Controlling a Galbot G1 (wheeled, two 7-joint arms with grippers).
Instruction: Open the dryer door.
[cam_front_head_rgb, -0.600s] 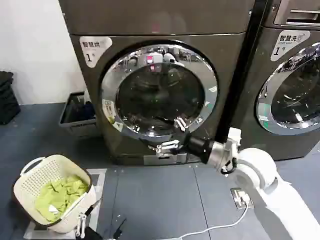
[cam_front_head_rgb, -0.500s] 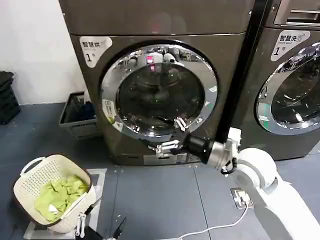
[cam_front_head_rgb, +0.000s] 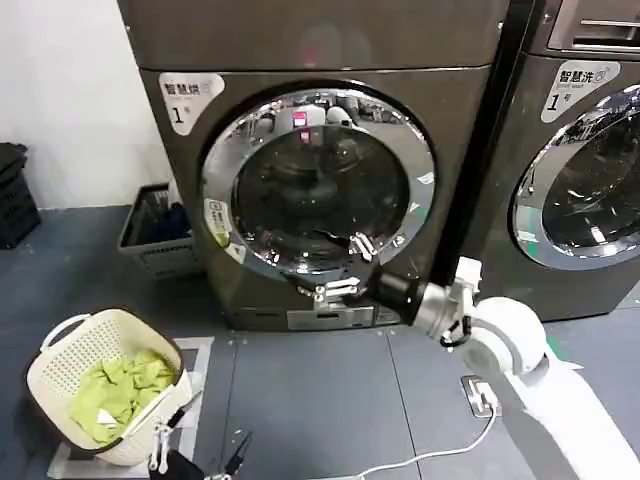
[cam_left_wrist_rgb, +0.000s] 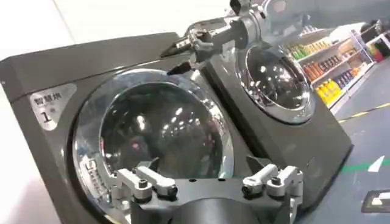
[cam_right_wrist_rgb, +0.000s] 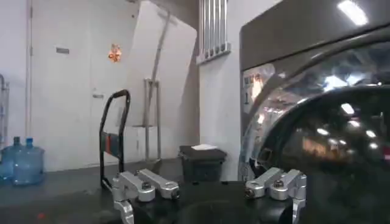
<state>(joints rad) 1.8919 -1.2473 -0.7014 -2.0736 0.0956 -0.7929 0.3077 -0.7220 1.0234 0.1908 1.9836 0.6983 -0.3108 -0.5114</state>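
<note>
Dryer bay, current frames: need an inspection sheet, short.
Surface: dark grey floor, bare in front of the machine.
Job's things: round chrome-rimmed glass dryer door on the dark grey dryer marked 1, looks shut.
Clutter: cream laundry basket holding green cloth; dark bin.
Grippers: right gripper open at the door's lower rim; left gripper open, low by the basket.
Cables: white cable on the floor.
Surroundings: second machine, white wall.

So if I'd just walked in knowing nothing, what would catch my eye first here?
Probably the big chrome-ringed dryer door, shut, in the middle of the dark machine. Right below its lower right rim hangs the right pincer, fingers spread, on a white arm reaching in from the right. Down at the left sits a cream laundry basket with green cloth in it, and the left pincer waits low beside it.
</note>
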